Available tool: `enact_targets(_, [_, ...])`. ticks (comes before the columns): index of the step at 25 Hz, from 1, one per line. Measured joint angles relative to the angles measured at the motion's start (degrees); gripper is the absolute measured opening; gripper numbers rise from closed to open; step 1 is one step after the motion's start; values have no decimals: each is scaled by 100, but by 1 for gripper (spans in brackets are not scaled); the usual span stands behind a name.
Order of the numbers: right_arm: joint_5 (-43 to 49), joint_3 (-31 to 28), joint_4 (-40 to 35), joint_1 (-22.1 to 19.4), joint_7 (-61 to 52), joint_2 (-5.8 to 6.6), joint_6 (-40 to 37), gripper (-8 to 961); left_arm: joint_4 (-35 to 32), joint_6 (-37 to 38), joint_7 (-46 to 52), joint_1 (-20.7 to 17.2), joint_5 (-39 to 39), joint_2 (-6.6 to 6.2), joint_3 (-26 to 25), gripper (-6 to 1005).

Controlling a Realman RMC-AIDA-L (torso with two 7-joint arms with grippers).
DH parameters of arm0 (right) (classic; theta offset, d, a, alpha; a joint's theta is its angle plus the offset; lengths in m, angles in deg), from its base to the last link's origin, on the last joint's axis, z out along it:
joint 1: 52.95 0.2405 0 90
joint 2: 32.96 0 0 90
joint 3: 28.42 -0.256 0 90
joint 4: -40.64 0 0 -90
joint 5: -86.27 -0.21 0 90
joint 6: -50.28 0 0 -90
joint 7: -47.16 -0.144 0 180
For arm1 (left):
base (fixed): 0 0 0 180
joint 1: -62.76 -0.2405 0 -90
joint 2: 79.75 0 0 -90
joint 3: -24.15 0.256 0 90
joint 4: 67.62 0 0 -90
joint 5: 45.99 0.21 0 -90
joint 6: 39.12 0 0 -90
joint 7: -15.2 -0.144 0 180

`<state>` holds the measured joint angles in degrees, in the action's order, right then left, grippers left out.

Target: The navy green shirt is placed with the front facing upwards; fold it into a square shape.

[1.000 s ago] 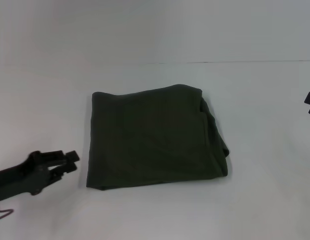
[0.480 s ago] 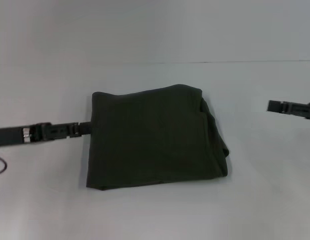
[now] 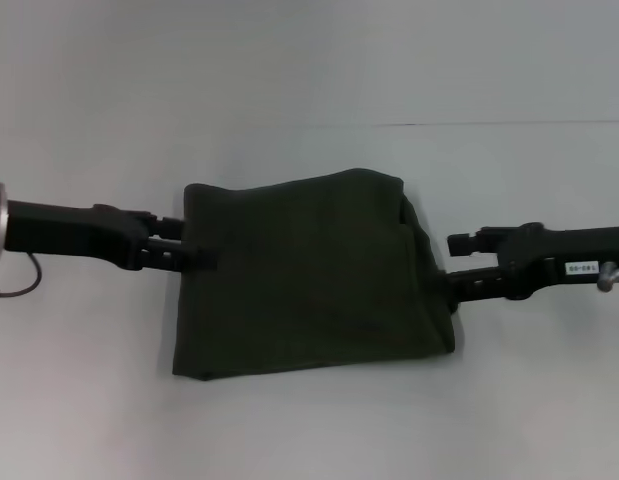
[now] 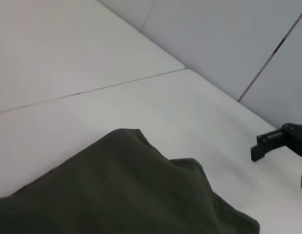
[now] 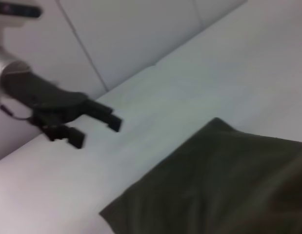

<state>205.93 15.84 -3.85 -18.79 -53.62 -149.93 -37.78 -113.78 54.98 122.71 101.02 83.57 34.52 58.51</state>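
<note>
Olive-green cotton, the navy green shirt (image 3: 309,275) lies mid-worktop (image 3: 319,430) already folded roughly square. The left gripper (image 3: 194,255) meets its left edge, the right gripper (image 3: 454,272) its bunched right edge — both with jaws parted. Judged best: smooth outward, evenly — without dragging layers

Surface: a plain white table (image 3: 309,430), matte, with a thin seam line running across its far part, beyond the shirt.
Backdrop: a pale wall (image 3: 309,60) rises from the table's far edge, behind the shirt.
Lying on it: the navy green shirt (image 3: 309,280), folded into a roughly square dark olive packet, flat on the tabletop.
Shirt edges: bare white table shows on every side of the shirt.
</note>
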Motion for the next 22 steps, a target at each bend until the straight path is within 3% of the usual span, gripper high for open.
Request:
enact_targets(5, [-16, -68, 34, -60, 150, -93, 86, 940, 18, -161, 43, 65, 33, 130, 138, 937])
enact_targets(22, [-45, -172, 62, 10, 407, -230, 517, 940, -30, 61, 165, 111, -20, 224, 305, 933])
